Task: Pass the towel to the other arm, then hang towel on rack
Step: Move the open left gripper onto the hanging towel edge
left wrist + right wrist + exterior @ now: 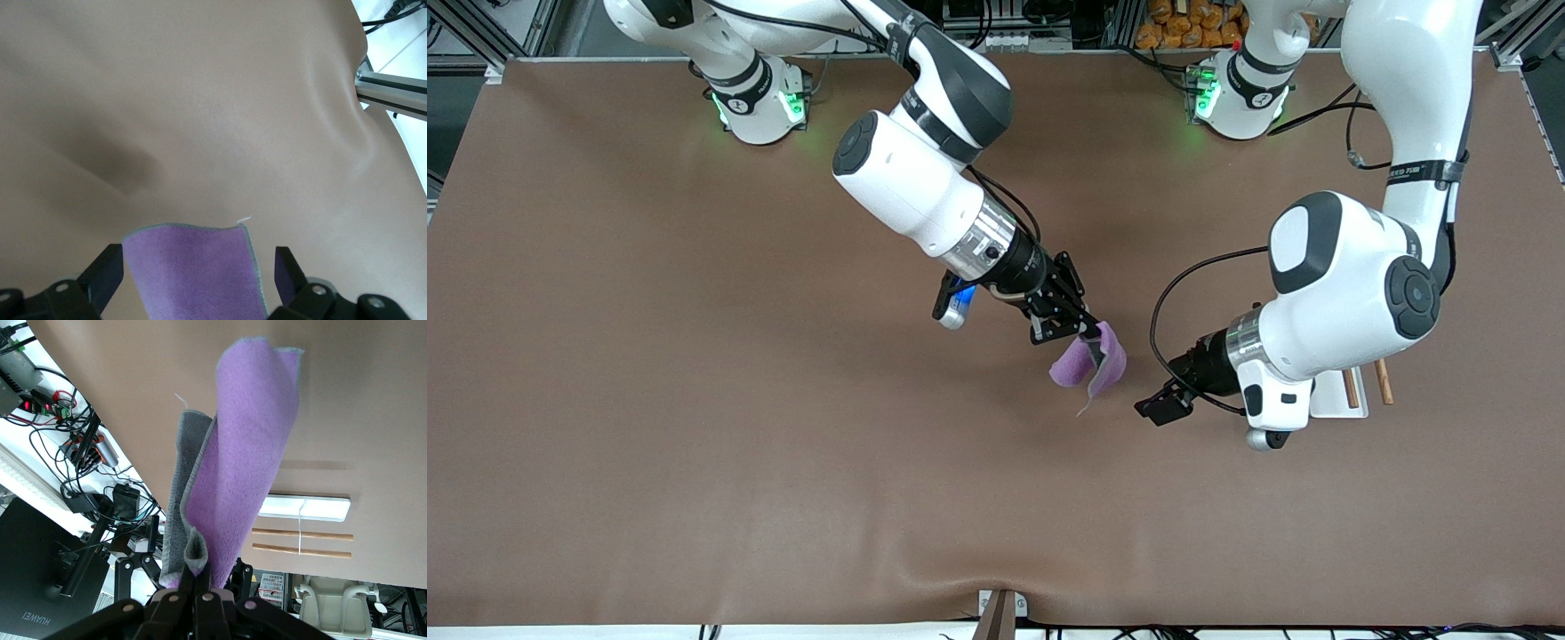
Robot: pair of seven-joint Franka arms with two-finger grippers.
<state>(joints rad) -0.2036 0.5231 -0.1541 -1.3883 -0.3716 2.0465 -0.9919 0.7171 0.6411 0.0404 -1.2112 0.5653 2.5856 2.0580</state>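
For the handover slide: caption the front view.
Right gripper holds the lilac towel above the table while the open left gripper waits beside it, near the rack.

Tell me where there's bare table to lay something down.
The table is bare from the right arm's end to the towel, and all along the front-camera edge. It is crowded where the shut right claw lifts the towel, with the open left claw and rack beside it.
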